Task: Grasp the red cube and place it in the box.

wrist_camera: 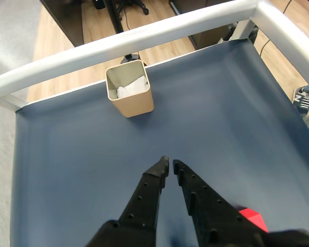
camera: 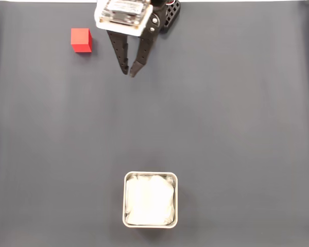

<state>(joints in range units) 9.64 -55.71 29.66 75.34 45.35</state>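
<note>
The red cube [camera: 81, 40] sits on the dark mat at the upper left of the fixed view. My gripper [camera: 129, 73] hangs to its right, apart from it, fingertips nearly touching and nothing between them. In the wrist view the gripper [wrist_camera: 170, 162] points at bare mat, and the red cube [wrist_camera: 252, 218] peeks out at the lower right, partly hidden behind a finger. The box [camera: 150, 174], a square metal tray with white wrinkly lining, stands at the bottom centre of the fixed view. In the wrist view the box [wrist_camera: 136, 105] is far ahead, near the table's far edge.
A dark blue-grey mat [camera: 237, 128] covers the table, with wide open room between gripper and box. A white frame rail [wrist_camera: 144, 35] borders the far and right edges in the wrist view. Wooden floor and a shoe [wrist_camera: 304, 95] lie beyond.
</note>
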